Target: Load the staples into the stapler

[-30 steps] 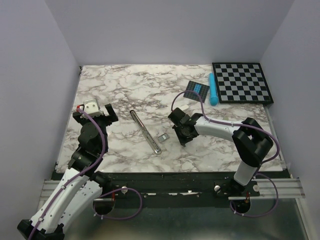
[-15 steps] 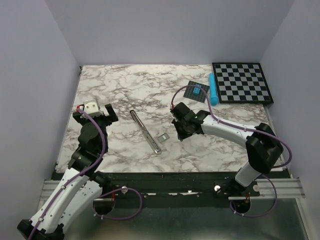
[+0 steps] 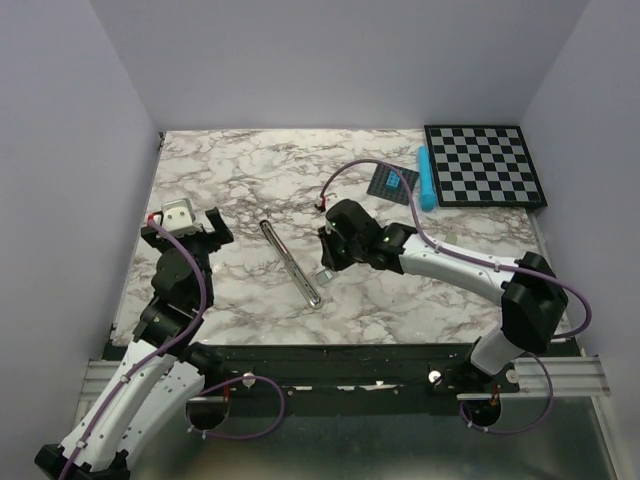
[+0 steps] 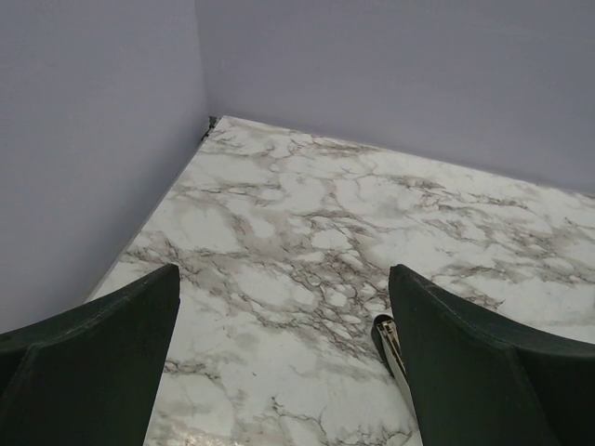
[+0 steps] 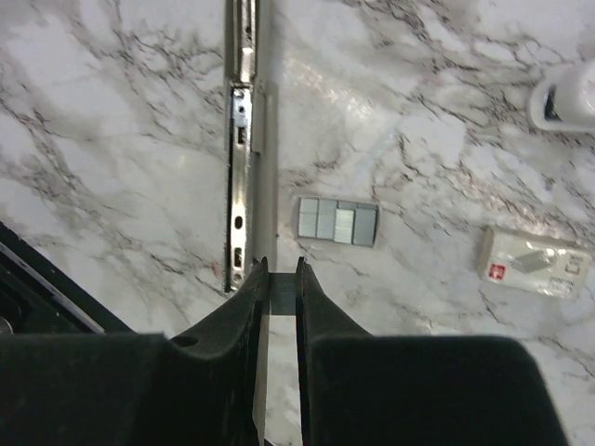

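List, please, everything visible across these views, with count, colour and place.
stapler: one, black with silver channel, opened flat, centre-left of table
staple strips: several, silvery grey, beside the stapler, apart from it, and one in the right gripper
staple box: one, white, past the strips on the table
white block: one, cut off by the right wrist view's edge
chessboard: one, black-and-white, far right corner
cylinder: one, light blue, along chessboard's left edge
grid card: one, dark with blue squares, left of cylinder
table: one, white marbled
left gripper: black, open, left side
right gripper: black, narrow gap, by stapler's end

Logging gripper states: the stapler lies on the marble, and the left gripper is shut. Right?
No: the left gripper is open, fingers wide apart, per the left wrist view. The stapler does lie on the marble.
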Robot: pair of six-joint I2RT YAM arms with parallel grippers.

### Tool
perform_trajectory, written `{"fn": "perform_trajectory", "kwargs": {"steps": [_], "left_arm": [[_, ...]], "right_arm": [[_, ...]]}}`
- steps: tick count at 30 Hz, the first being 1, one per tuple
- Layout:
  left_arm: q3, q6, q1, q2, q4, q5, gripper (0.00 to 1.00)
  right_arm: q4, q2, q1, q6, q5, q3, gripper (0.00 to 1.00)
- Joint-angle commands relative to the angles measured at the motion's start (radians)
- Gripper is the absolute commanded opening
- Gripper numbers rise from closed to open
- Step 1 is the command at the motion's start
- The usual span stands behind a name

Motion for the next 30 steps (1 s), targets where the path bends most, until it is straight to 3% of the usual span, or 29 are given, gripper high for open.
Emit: {"fn": "perform_trajectory", "kwargs": {"steps": [1, 16, 30], "left_arm": [[-0.005, -0.005, 0.014, -0.017, -0.002, -0.015, 0.99], [-0.011, -0.005, 0.032, -0.027, 0.009, -0.009, 0.99], [-0.012, -0.005, 0.037, -0.022, 0.011, -0.005, 0.99]], "right_arm": [[0.131, 0.051, 0.049, -0.01, 0.0, 0.041, 0.16], [0.263, 0.183, 0.15, 0.014, 0.115, 0.013, 0.16], [0.27, 0.249, 0.155, 0.008, 0.152, 0.012, 0.16]]}}
